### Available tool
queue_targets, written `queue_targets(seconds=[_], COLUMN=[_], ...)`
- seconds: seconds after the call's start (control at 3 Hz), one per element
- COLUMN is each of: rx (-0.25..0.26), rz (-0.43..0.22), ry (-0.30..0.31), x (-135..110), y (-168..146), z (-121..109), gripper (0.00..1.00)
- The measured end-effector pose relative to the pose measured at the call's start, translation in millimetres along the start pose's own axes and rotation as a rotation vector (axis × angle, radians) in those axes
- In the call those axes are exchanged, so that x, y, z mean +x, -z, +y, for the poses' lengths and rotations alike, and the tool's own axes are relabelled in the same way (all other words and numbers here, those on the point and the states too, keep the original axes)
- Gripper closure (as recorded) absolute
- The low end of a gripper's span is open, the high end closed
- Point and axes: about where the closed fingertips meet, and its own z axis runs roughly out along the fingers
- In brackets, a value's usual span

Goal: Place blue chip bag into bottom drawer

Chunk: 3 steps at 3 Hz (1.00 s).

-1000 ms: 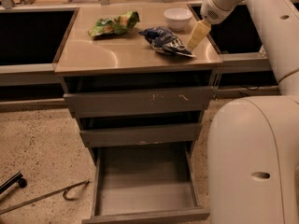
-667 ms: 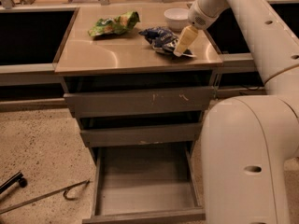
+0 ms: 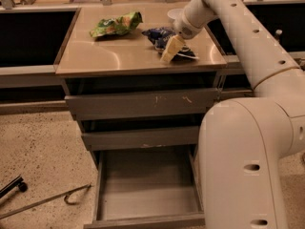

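Bottom drawer [image 3: 147, 220]: pulled fully out at the foot of the cabinet, with its flat grey floor exposed to view and the blue chip bag not in it. The middle drawer [image 3: 140, 138] and top drawer [image 3: 143, 104] above it present only their scuffed fronts, so their interiors cannot be inspected. A white bowl [image 3: 174, 14] stands at the rear right of the cabinet top [image 3: 119, 56]; it is partly hidden behind the arm [image 3: 248, 42] and its contents cannot be seen. The blue chip bag [image 3: 155, 34] lies on the cabinet top, right of centre, just in front of the bowl. A green and yellow snack bag [image 3: 116, 24] lies apart from it to the left. The gripper [image 3: 169, 51] points down and to the left, low over the front right part of the blue chip bag and overlapping it in view. Whether the claw is spread, closed or gripping the bag cannot be told. A metal rod with a hooked end [image 3: 43, 202] lies on the speckled floor to the left of the drawers. Compared with a second ago, the gripper has moved from the right edge of the bag leftward and downward onto it, and the arm now covers more of the bowl. Both bags and the drawers are unchanged.
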Motion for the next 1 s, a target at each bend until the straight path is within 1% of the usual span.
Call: queue_targets(seconds=[0.33, 1.0], rx=[-0.015, -0.016], rz=[0.009, 0.009], ry=[0.02, 0.021], x=[-6.3, -6.3], y=[-23.6, -23.4], z=[5.1, 5.2], gripper=[0.18, 0.64])
